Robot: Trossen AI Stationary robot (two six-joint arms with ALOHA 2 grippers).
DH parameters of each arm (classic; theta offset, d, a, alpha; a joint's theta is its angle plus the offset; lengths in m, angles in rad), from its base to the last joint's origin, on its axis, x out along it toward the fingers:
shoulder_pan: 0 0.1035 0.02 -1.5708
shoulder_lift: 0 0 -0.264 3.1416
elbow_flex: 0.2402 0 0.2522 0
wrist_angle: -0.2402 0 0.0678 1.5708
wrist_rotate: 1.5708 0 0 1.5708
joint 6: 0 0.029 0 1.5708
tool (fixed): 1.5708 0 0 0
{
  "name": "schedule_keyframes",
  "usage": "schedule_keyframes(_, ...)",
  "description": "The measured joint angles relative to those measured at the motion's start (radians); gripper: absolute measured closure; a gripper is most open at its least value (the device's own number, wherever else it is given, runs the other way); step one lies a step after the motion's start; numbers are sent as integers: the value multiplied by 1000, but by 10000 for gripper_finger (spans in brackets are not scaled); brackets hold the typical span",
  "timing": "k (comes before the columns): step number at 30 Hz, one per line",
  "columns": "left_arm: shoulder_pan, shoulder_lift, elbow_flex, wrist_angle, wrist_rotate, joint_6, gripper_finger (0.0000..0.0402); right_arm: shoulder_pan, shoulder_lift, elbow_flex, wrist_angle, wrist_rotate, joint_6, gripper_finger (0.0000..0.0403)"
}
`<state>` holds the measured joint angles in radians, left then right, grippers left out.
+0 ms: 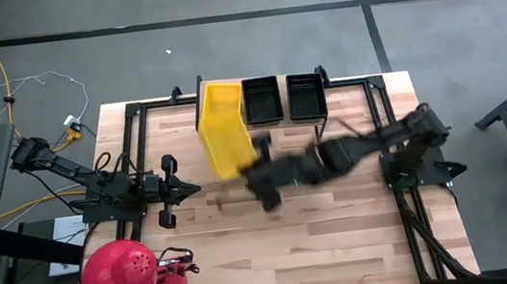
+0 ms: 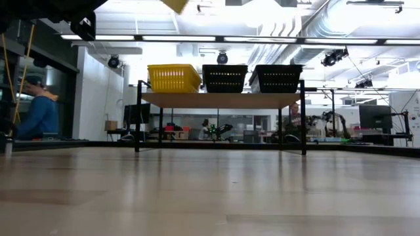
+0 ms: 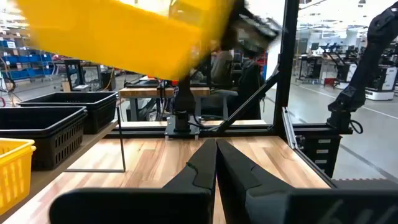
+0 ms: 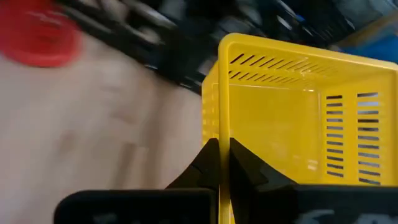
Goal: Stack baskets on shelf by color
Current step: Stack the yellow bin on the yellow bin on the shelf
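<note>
R gripper clamped on rim of a yellow basket, carried in air above table, just in front of shelf. Shelf holds yellow stack at one end, two black stacks beside it. L gripper shut, empty, parked at L side of table. Step: transport of yellow basket. Next, prob: align over yellow stack, level it, lower to nest, release.

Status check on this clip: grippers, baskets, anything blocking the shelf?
Right gripper shut on yellow basket, lifted near shelf. Left gripper shut, waiting at table's left. Yellow stack and two black stacks on shelf. Nothing blocking.
</note>
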<state>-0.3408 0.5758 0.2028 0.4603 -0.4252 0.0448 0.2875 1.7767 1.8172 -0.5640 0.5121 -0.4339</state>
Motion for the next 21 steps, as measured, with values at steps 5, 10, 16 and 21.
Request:
schedule_keyframes(5, 0, 0, 0, 1, -1, 4, 401, -165, 9, 41, 48, -58, -18, 402)
schedule_keyframes(10, 0, 0, 0, 8, -4, 11, 401, -252, 56, 106, 101, -84, -8, 403)
schedule_keyframes(16, -1, 0, 0, 14, -5, 11, 401, -290, 192, 289, -21, -101, 50, 403)
schedule_keyframes(21, 0, 0, 0, 14, -5, 11, 401, -330, 318, 449, -149, -93, 136, 403)
